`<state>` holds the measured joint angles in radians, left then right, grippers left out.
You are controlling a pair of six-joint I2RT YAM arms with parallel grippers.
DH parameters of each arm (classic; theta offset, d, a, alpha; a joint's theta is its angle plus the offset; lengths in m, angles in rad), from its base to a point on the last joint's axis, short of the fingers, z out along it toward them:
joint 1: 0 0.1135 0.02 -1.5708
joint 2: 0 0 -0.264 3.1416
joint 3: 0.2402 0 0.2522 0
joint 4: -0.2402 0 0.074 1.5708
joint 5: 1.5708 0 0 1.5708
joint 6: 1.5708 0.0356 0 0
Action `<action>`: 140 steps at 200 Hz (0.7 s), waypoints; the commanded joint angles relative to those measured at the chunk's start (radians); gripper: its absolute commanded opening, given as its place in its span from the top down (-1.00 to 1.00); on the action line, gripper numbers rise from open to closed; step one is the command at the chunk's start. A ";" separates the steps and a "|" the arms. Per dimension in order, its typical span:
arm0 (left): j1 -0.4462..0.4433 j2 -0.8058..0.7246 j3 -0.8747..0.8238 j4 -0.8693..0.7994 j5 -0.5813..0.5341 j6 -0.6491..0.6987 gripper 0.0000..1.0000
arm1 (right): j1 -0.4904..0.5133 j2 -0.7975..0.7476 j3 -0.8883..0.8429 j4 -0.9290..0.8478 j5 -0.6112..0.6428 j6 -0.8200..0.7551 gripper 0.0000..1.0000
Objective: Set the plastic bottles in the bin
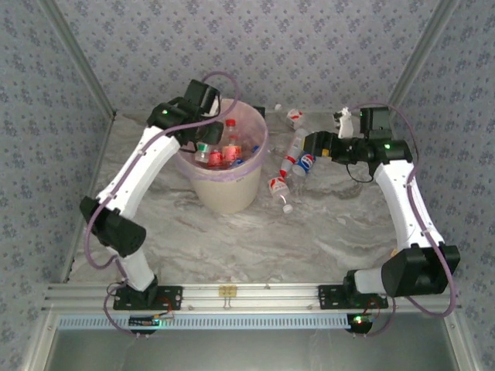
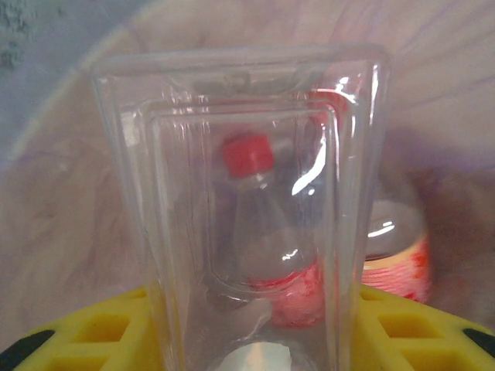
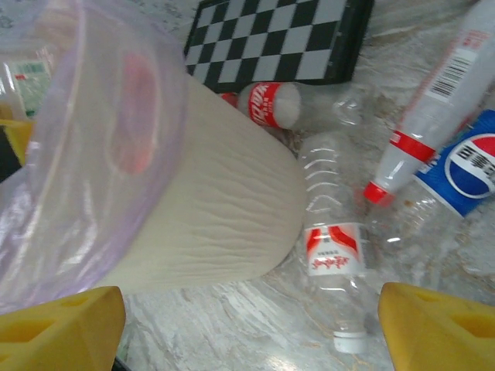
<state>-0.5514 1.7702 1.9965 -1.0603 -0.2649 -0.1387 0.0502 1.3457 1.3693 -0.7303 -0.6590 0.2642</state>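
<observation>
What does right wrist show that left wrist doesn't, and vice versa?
Right wrist: the bin's cream outer wall, a checkerboard, and four bottles lying on the marble table beside it, one Pepsi-labelled. Left wrist: a red-capped bottle seen through a clear plastic pack between the fingers. Both: the pink bag and yellow fingers.

Robotics test cell, not a domestic room; marble-patterned desk [image 1: 255,247] boxed in by floral-papered panels [image 1: 309,46] on metal corner posts [image 1: 77,58]; left arm [image 1: 143,166] and right arm [image 1: 406,201] bolted to an aluminium rail [image 1: 255,297] at the near edge; checkerboard [image 3: 278,39] lying on the desk.
</observation>
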 commanded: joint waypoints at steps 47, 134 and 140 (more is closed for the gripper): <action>0.012 0.107 -0.002 -0.092 -0.099 -0.006 0.58 | -0.044 -0.033 -0.040 -0.008 -0.039 -0.025 -0.73; 0.042 0.111 -0.233 0.095 0.035 -0.112 0.22 | -0.072 -0.045 -0.044 -0.023 -0.048 -0.034 -0.74; 0.044 0.109 -0.241 0.098 0.037 -0.114 0.16 | -0.074 -0.044 -0.045 -0.022 -0.049 -0.033 -0.73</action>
<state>-0.5167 1.8599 1.8111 -1.0039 -0.2882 -0.2111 -0.0132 1.3281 1.3376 -0.7307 -0.6846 0.2523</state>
